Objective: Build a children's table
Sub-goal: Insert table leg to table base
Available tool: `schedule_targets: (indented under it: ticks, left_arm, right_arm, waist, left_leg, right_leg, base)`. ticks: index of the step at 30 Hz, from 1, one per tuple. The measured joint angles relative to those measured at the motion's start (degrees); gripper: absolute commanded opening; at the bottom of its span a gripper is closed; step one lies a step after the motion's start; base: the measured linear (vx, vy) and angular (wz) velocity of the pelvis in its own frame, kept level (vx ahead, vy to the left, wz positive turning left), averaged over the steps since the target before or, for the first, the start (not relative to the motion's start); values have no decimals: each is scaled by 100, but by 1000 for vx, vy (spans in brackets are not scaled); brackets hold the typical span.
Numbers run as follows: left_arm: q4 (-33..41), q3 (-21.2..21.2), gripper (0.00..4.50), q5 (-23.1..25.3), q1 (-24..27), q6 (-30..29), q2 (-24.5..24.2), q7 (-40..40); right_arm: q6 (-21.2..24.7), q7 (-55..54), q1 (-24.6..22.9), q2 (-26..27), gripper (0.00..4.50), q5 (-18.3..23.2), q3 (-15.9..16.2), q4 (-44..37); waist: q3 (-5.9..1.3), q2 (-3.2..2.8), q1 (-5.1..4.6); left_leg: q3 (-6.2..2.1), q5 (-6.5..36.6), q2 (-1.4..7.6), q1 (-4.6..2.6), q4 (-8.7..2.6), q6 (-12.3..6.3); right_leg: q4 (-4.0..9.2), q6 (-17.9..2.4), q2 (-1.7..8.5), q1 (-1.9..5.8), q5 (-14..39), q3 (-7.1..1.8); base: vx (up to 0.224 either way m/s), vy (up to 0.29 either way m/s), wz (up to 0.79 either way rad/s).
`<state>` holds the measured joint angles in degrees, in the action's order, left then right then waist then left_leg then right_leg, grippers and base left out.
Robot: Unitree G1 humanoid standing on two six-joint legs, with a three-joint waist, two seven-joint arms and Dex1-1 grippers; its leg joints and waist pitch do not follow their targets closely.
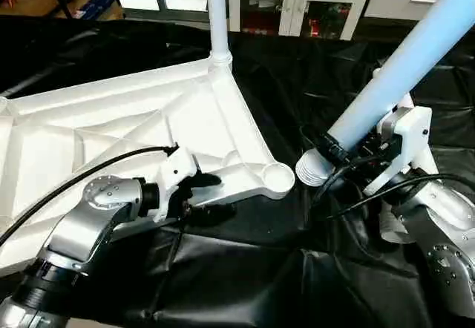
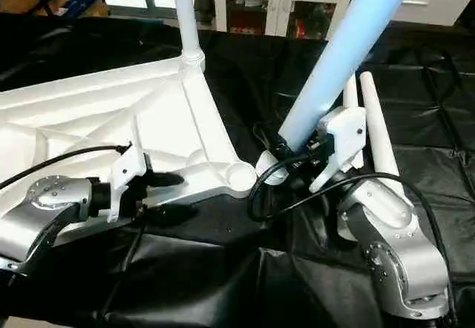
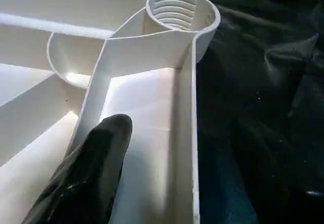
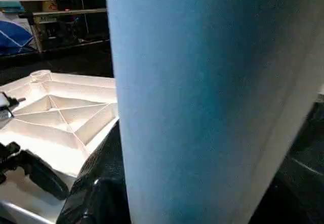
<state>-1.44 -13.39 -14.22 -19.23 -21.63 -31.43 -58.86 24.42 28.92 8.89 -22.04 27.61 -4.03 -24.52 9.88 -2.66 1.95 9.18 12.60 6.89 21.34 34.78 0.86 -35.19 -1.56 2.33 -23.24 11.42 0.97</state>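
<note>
**Inspector A:** We find the tabletop lying underside up on the black-draped work table. It is white moulded plastic, smooth and slightly glossy, with raised ribs crossing in diagonals. How many sockets do we count?

**Inspector B:** Two are clear in the head views. The far corner socket carries one upright leg, a plain white cylinder. The near corner socket is round, open, and ringed inside with ridges like a thread. Nothing sits in it.

**Inspector A:** And the legs in total?

**Inspector B:** We count four white tubes: the one standing, a second leg held at a slant, and two spare legs lying side by side on the cloth behind the right arm. The slanted one ends in a ribbed tip just beside the open socket, not in it.

**Inspector A:** Jaw condition?

**Inspector B:** The right gripper is clamped around the slanted leg near its lower end. The left gripper stands released, its two black fingers spread, one finger above the ribbed underside and the other outside the tabletop's near edge; we see no grip on it.

**Inspector A:** Surroundings?

**Inspector B:** The cloth is black, shiny and creased. Behind it stands one white cabinet with glazed doors.
</note>
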Motion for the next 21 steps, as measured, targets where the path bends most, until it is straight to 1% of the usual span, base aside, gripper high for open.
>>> schedule_targets:
  ticks: [4, 5, 8, 12, 15, 17, 19, 20, 21]
  left_arm:
    - [-129, -45, 352, 53, -66, 100, 7, 23]
    - [-143, -42, 334, 54, -66, 127, 7, 27]
    - [-168, -34, 323, 70, -62, 179, -4, 34]
    - [-167, -32, 287, 111, -43, 212, -46, 32]
    - [-87, -33, 266, 115, 34, 197, -178, 15]
    - [-56, -33, 244, 148, 56, 205, -209, 13]
    - [-7, -40, 230, 186, 74, 184, -237, 16]
    - [46, -64, 230, 232, 89, 165, -298, 15]
    - [83, -80, 204, 271, 102, 151, -368, 6]
  right_arm:
    - [-26, 19, 20, 10, 178, -5, 6, 2]
    - [-28, 22, 22, 11, 178, -5, 6, 2]
    - [-34, 33, 36, 20, 178, -6, 11, 27]
    - [-39, 41, 113, 52, 178, -12, 32, 66]
    - [-64, 63, 214, 51, 178, -13, 49, 108]
    - [-84, 77, 230, 50, 178, -14, 49, 120]
    - [-86, 97, 239, 51, 178, -14, 50, 121]
    - [-89, 107, 244, 51, 178, -15, 51, 128]
    - [-95, 113, 246, 50, 178, -17, 50, 140]
  waist:
    - [-2, -4, -3]
    - [-2, -4, -3]
    - [-2, -4, -11]
    - [-2, -4, -25]
    - [-3, -2, -42]
    - [-4, -3, -33]
    - [-4, -2, -39]
    - [-4, -1, -46]
    - [-5, -2, -52]
  left_leg:
    - [2, -2, 0, -2, -1, -2]
    - [3, -2, 0, -2, -1, -2]
    - [9, -3, 1, -4, -4, -2]
    - [17, -4, 2, -9, -12, -3]
    - [25, -5, 4, -16, -24, -2]
    - [32, -5, 9, -18, -28, -2]
    - [41, -6, 14, -19, -28, -2]
    - [43, -6, 15, -19, -28, -3]
    - [44, -6, 15, -21, -28, -2]
  right_leg:
    - [-1, 0, 1, 0, 0, 0]
    - [-1, 0, 2, 0, 0, 0]
    - [-1, 0, 4, 0, 0, 0]
    - [0, 0, 5, 0, 0, -2]
    - [2, 0, 5, 0, 1, -4]
    - [3, 0, 5, 0, 2, -4]
    - [3, 0, 4, 0, 2, -3]
    - [3, 0, 4, 0, 2, -4]
    - [4, 0, 4, 0, 2, -4]
  base:
    - [0, 0, 0]
    - [0, 0, 0]
    - [0, 0, 0]
    - [0, 0, 0]
    - [0, 0, 0]
    - [0, 0, 0]
    - [0, 0, 0]
    - [0, 0, 0]
    - [0, 0, 0]
